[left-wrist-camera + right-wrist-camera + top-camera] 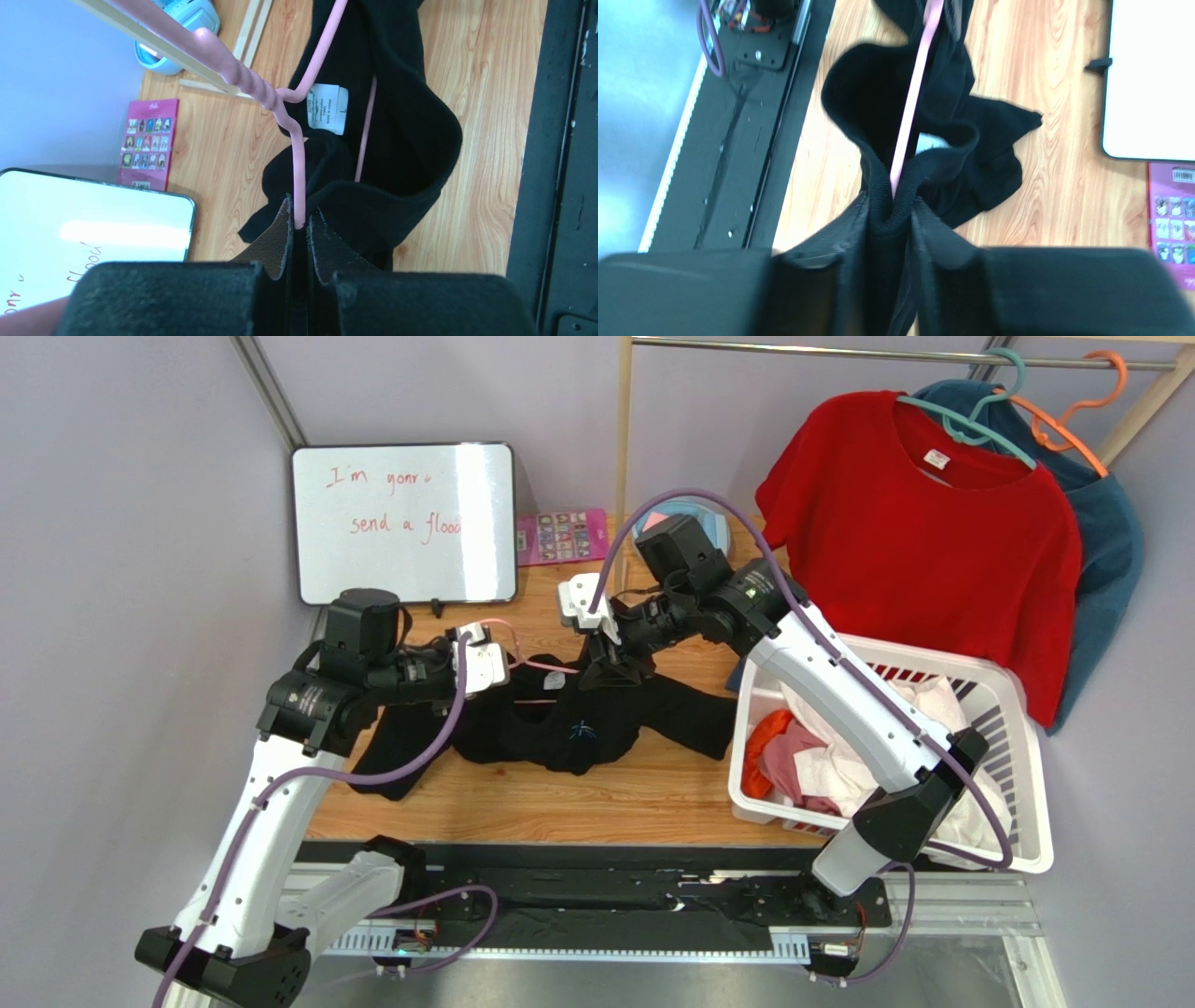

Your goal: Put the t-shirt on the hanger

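Note:
The black t-shirt (568, 728) lies spread on the wooden table between my arms, its blue chest mark facing up. The pink hanger (297, 150) is partly inside its neck opening; the white neck label (327, 108) shows beside the wire. My left gripper (300, 222) is shut on the hanger's wire near the twisted neck. My right gripper (891, 204) is slightly open around the t-shirt's ribbed collar (927, 168), with the pink wire (913, 91) running just past the pinched fold. In the top view the left gripper (494, 661) and right gripper (606, 647) are a little apart near the collar.
A white laundry basket (1017, 756) with clothes stands at the right. A red t-shirt (933, 546) on a teal hanger and a teal-blue shirt on an orange hanger hang from a rack behind it. A whiteboard (404, 521) and a pink card (561, 536) lean at the back.

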